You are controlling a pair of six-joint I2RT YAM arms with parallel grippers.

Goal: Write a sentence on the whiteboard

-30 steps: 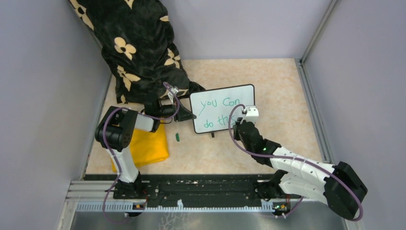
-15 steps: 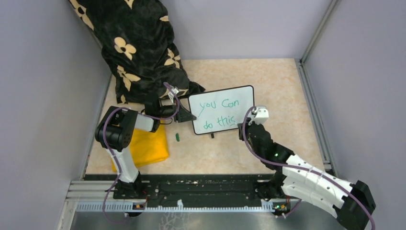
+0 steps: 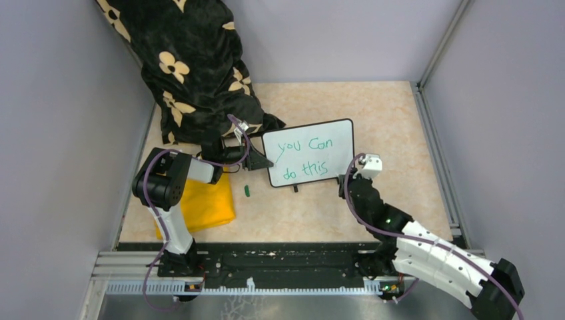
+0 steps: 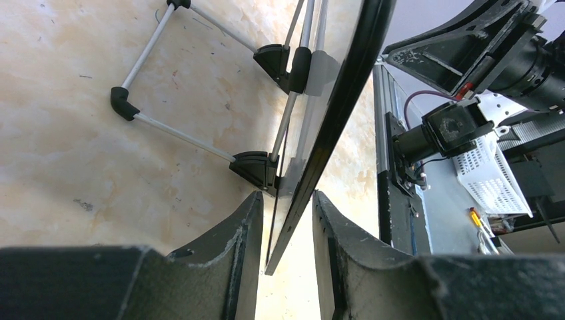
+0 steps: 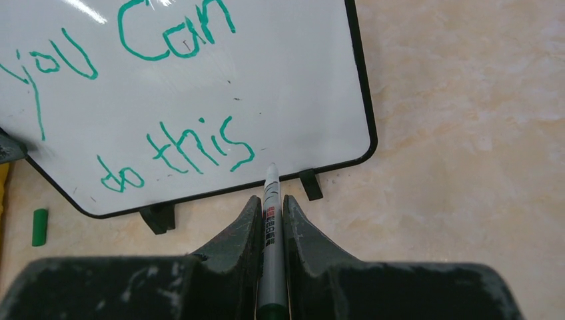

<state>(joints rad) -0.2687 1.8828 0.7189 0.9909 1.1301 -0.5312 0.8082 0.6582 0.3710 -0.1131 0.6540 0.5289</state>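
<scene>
The whiteboard (image 3: 326, 143) stands tilted on the table on its small black feet. The sentence (image 3: 305, 159) is written on it in green, "you Can do this", in two lines (image 5: 173, 150). My left gripper (image 3: 265, 162) is open astride the board's left edge (image 4: 346, 87), with a gap on both sides (image 4: 286, 195). My right gripper (image 3: 347, 181) sits off the board's lower right corner, shut on a white marker (image 5: 272, 227). The marker's tip points at the board's bottom frame, just right of the last word (image 5: 270, 199).
A green marker cap (image 3: 247, 191) lies on the table left of the board's feet. A folded yellow cloth (image 3: 206, 203) lies under the left arm. A black flowered cloth (image 3: 193, 67) hangs at the back left. Grey walls close in both sides.
My right arm has drawn back and to the right, off the board, uncovering the last word. The left jaws have opened around the board's edge, and the board has shifted slightly.
</scene>
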